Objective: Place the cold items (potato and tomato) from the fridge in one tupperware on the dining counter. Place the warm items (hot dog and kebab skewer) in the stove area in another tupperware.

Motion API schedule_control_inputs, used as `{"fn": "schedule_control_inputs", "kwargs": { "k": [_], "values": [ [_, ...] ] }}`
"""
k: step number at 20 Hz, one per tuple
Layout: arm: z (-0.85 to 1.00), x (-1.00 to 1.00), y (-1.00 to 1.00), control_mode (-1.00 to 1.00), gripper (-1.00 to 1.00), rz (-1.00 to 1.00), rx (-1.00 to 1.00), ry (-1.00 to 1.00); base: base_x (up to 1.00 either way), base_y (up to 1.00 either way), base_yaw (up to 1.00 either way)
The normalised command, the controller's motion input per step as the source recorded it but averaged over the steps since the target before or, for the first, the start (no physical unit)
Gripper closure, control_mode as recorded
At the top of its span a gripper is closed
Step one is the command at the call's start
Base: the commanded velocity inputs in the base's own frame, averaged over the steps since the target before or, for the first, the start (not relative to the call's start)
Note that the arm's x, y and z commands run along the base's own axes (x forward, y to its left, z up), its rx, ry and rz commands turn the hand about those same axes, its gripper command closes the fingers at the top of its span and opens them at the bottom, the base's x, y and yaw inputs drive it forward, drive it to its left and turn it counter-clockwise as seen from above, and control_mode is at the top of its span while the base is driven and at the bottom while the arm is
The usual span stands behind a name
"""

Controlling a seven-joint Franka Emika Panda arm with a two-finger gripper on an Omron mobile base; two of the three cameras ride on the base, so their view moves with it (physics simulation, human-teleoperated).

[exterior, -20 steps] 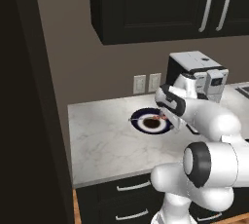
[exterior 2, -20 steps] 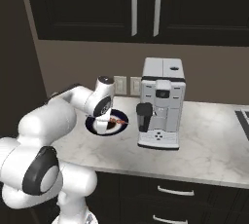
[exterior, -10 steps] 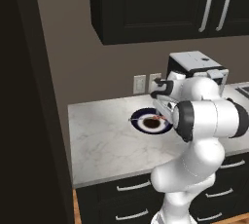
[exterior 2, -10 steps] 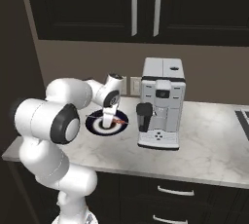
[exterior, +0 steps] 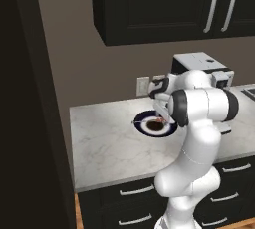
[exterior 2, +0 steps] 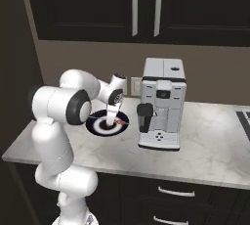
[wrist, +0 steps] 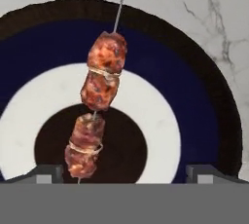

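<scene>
The kebab skewer (wrist: 97, 106) lies on a round plate (wrist: 204, 101), running from the dark middle out over the white ring to the blue band. It carries 4 browned, glistening chunks of meat, lumpy and charred in patches, threaded on a thin metal pin whose bare end reaches past the plate's rim. The plate is painted in rings: a dark brown centre, then white, then deep blue, then a black edge. No writing can be read on it.

The gripper (wrist: 124, 172) hangs just above the plate with its jaws spread wide, 1 dark fingertip (wrist: 46, 173) at each side of the skewer's near end, neither touching it. In the right base view the gripper (exterior 2: 112, 116) points down over the plate (exterior 2: 100, 126).

The plate (exterior: 144, 126) sits on a counter (exterior: 104, 148) of pale grey-veined marble. Just beside it stands a boxy silver and white coffee machine (exterior 2: 161, 109) with a dark spout; no brand can be made out. Behind, on a taupe wall, is a white socket plate (exterior: 143, 85). Black upper cabinets (exterior 2: 146, 4) with long steel handles hang above, and black drawers (exterior 2: 171, 194) with steel pulls run below.
</scene>
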Motion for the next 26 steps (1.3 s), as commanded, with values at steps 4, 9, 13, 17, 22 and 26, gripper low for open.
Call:
{"fn": "schedule_control_inputs", "kwargs": {
  "k": [4,9,13,17,22,26],
  "values": [
    [-0.26,0.46,0.00,-1.00,-1.00,-0.03,0.00,0.02,0.00,0.00,0.00],
    [-0.36,0.37,0.00,-1.00,-1.00,-0.01,0.00,0.00,0.00,0.00,0.00],
    [-0.47,0.05,0.00,-1.00,-1.00,0.00,0.00,0.00,0.00,0.00,0.00],
    [-0.61,0.00,0.04,-1.00,-1.00,0.00,0.00,-0.07,0.00,0.00,0.00],
    [-0.57,0.00,0.06,-1.00,1.00,0.00,0.00,-0.16,0.00,0.00,0.00],
    [-0.46,0.00,0.00,-1.00,1.00,0.00,0.00,-0.01,0.00,0.00,0.00]
  ]
}}
